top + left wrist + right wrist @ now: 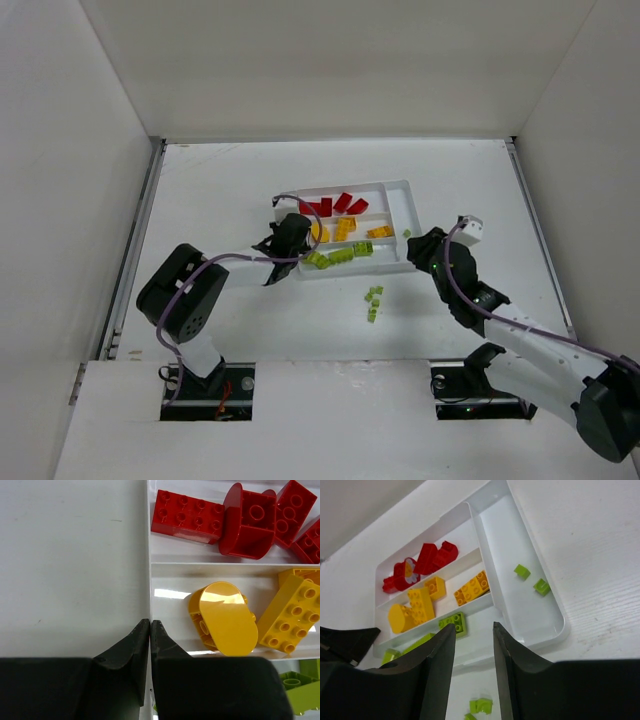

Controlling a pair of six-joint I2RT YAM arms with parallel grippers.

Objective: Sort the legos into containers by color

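Black jaws on my left gripper (150,625) are clamped on the end wall of the tray (210,564). My right gripper (474,627) stands partly open and empty, by the tray's right end. Red legos (187,516) lie in the far slot, yellow legos (227,620) in the middle and lime legos (454,622) in the near one. Two tiny green cubes (522,571) sit in the crosswise slot. Loose green bricks (373,300) are on the table (250,330).

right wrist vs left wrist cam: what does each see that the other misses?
Right wrist only: the end slot with two tiny lime-green cubes, loose lime-green pieces on the table, the open right gripper. Left wrist only: that the left gripper is clamped on the tray's end wall. Both: red bricks in one slot, the rounded yellow brick in the next.
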